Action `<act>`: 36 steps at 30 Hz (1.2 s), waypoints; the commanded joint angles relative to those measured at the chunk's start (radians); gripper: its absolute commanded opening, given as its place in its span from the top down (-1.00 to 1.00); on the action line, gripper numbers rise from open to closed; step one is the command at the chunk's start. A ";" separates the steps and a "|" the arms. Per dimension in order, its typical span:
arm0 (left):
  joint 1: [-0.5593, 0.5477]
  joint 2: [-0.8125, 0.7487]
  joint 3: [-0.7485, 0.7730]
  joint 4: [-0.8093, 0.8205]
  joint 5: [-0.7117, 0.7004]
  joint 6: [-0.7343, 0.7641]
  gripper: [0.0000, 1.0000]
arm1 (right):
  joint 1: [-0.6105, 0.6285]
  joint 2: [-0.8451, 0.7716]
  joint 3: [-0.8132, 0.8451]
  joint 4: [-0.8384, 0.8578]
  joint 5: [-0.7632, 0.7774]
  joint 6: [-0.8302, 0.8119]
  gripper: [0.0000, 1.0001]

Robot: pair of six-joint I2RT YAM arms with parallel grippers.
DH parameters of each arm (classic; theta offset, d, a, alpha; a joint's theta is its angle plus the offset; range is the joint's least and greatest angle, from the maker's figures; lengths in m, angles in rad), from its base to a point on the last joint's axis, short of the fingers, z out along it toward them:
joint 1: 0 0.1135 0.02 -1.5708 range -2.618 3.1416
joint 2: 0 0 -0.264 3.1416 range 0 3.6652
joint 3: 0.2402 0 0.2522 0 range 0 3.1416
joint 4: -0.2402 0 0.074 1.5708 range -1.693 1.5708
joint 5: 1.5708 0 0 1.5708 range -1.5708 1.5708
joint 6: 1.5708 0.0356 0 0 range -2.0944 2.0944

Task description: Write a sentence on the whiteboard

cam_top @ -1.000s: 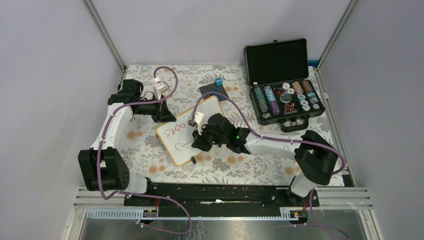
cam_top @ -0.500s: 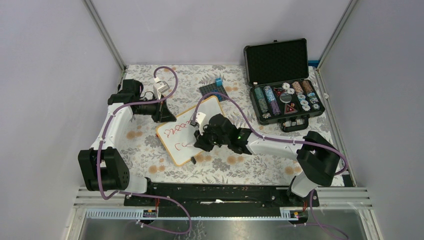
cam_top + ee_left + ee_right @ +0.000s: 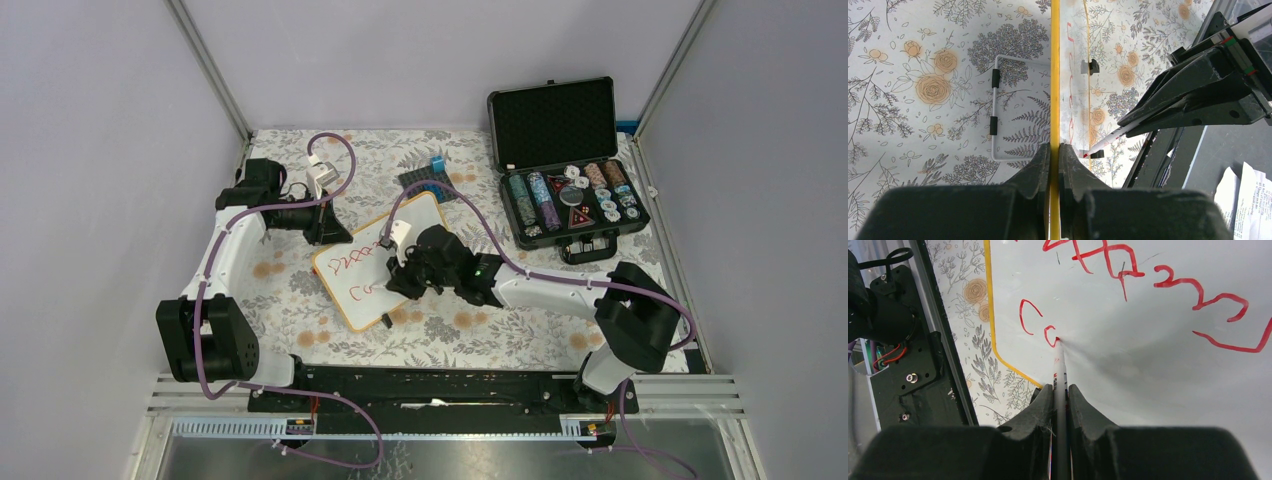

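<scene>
The whiteboard [image 3: 352,296] is sitting near the middle of the floral tabletop [image 3: 290,330], turned diagonally, with one long side facing the left arm. The left claw [image 3: 328,232] is reaching in at the board's far left corner. In the left wrist view this claw [image 3: 1054,146] is clamping the yellow-looking frame edge [image 3: 1055,75], one finger pressing on each side. A white wire stand [image 3: 994,107] is showing on the back side of the board, and a black clip foot [image 3: 1090,66] on the writing side.

The right claw [image 3: 392,280] is hovering over the board's lower half. In the right wrist view it [image 3: 1060,387] is clenching a white marker [image 3: 1060,365], whose tip is touching the white surface [image 3: 1158,370]. The sentence [image 3: 1120,275] is showing in red: a scribbled top line, and below it a "C" followed by a small curl right at the marker tip.

An open black case of poker chips [image 3: 570,190] is standing at the far right, well apart from the board. A dark studded baseplate [image 3: 425,182] with a blue block [image 3: 437,163] is lying just beyond the board's far corner
</scene>
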 commanded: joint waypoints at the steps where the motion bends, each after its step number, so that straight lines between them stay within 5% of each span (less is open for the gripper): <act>1: -0.014 -0.017 -0.012 0.005 0.003 0.028 1.00 | -0.017 0.003 0.059 0.026 0.048 0.000 1.00; 16: -0.014 -0.018 -0.011 0.005 0.001 0.029 1.00 | -0.014 -0.056 -0.007 0.068 -0.060 0.001 1.00; 36: -0.014 -0.023 -0.013 0.006 0.003 0.027 1.00 | -0.029 -0.045 -0.004 0.071 0.047 0.024 1.00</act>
